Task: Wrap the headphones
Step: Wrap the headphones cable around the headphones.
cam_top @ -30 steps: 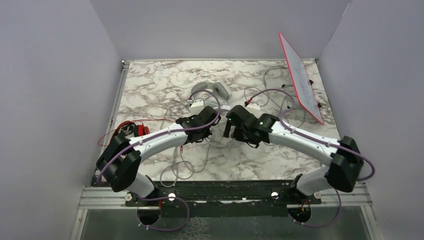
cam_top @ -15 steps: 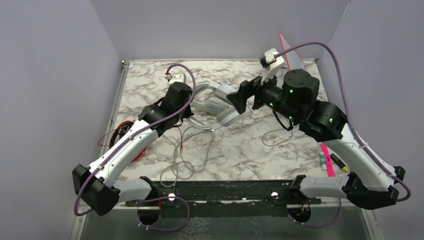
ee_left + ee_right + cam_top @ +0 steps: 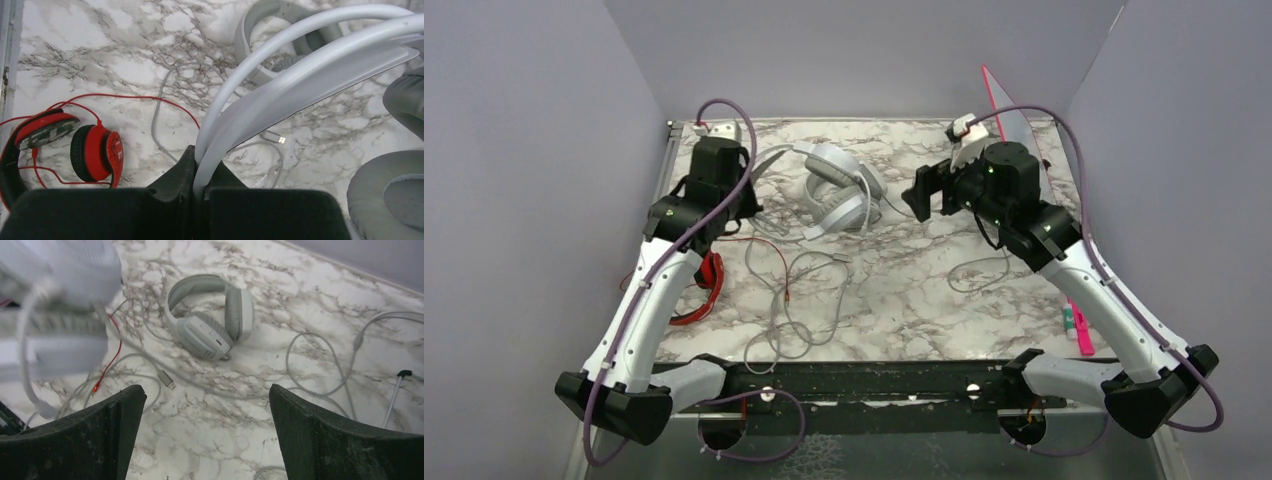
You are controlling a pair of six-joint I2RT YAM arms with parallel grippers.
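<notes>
Above the arms, the top view shows a white marble table (image 3: 904,300) veined in grey, boxed in by plain grey walls (image 3: 524,200). The left gripper (image 3: 746,203), near the back-left corner, is clamped on the headband of the white-silver headset (image 3: 839,195), whose cups hang over back-centre. The red-and-black headset (image 3: 702,285) lies at the left edge, with grey cables (image 3: 809,290) sprawled mid-table. The right gripper (image 3: 921,192) hovers spread wide, holding nothing. Half a second earlier the left gripper sat nearer the centre; it has drawn left and back, taking the headset along.

The left wrist view shows the fingers pinched on the white headband, the red-and-black headset on the marble beyond.

The right wrist view shows both fingers far apart above the light grey headset (image 3: 210,325), which lies flat on the marble.
</notes>
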